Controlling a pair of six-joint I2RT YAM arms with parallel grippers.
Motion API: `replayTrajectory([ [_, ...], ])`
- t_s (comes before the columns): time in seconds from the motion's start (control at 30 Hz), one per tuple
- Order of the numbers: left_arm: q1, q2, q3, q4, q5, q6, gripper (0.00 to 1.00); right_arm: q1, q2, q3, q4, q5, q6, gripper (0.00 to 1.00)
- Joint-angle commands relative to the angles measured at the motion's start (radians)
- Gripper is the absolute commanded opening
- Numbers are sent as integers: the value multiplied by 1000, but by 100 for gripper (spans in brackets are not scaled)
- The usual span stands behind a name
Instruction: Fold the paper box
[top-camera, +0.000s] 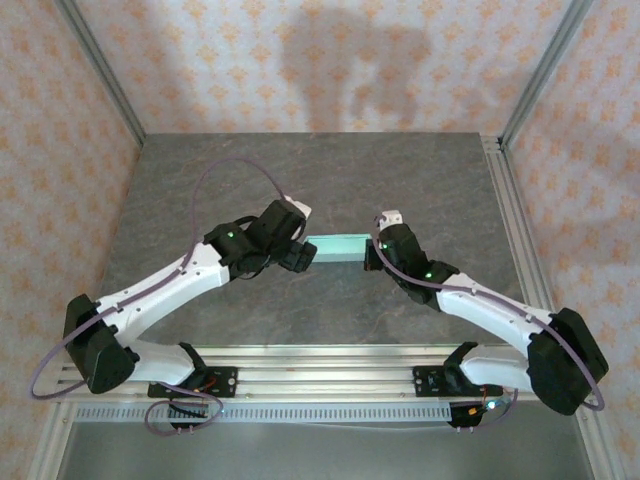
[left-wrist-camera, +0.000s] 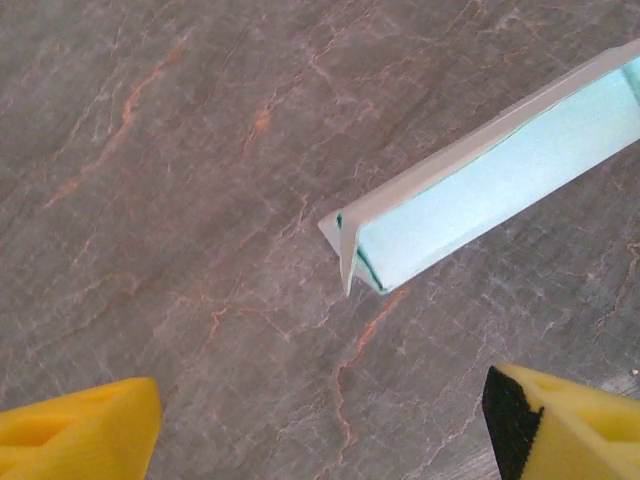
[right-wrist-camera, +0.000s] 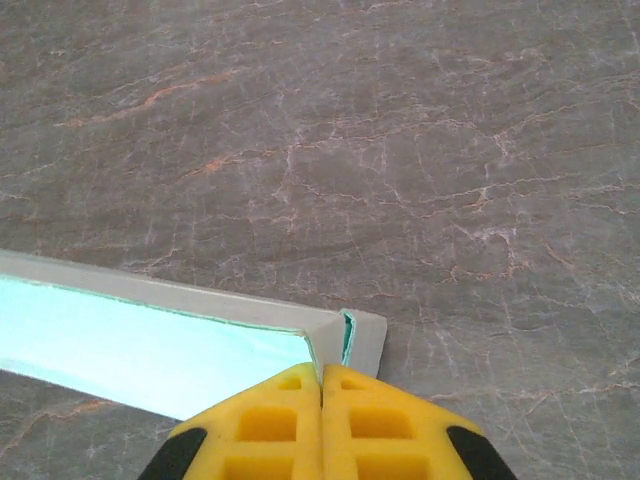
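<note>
The paper box (top-camera: 336, 247) is a long, narrow, pale mint-green tray lying on the grey table between my two grippers. In the left wrist view the paper box (left-wrist-camera: 490, 190) runs to the upper right, and its near end has a loose corner flap sticking out. My left gripper (left-wrist-camera: 330, 440) is open, with its yellow fingers (left-wrist-camera: 80, 430) wide apart, short of that end and touching nothing. My right gripper (right-wrist-camera: 322, 385) is shut, pinching the thin end wall of the paper box (right-wrist-camera: 150, 340) at its right corner. In the top view the left gripper (top-camera: 300, 256) and the right gripper (top-camera: 378, 250) flank the box.
The dark stone-patterned tabletop (top-camera: 320, 180) stretches bare behind the box. Patterned walls and metal frame posts (top-camera: 500, 150) bound the table. An aluminium rail (top-camera: 320, 380) carries the arm bases at the near edge.
</note>
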Motion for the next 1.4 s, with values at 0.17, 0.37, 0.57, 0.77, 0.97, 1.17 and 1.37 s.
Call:
replayTrajectory([
  [0.17, 0, 32, -7, -12, -48, -91, 84, 3, 46, -6, 40, 43, 14, 0],
  [0.37, 41, 98, 56, -26, 0, -108, 75, 4, 91, 70, -41, 42, 34, 0],
  [0.57, 64, 154, 113, -56, 15, -143, 66, 3, 115, 124, -81, 38, 3, 0],
  [0.77, 96, 165, 116, -47, 39, -178, 61, 3, 166, 188, -163, 56, -5, 0],
  [0.97, 100, 204, 134, -64, 41, -179, 51, 4, 185, 214, -195, 61, -1, 0],
  [1.17, 101, 243, 137, -37, 81, -177, 44, 3, 212, 240, -212, 46, 9, 0],
  [1.37, 101, 280, 143, -21, 81, -181, 33, 3, 216, 247, -218, 42, 10, 0],
])
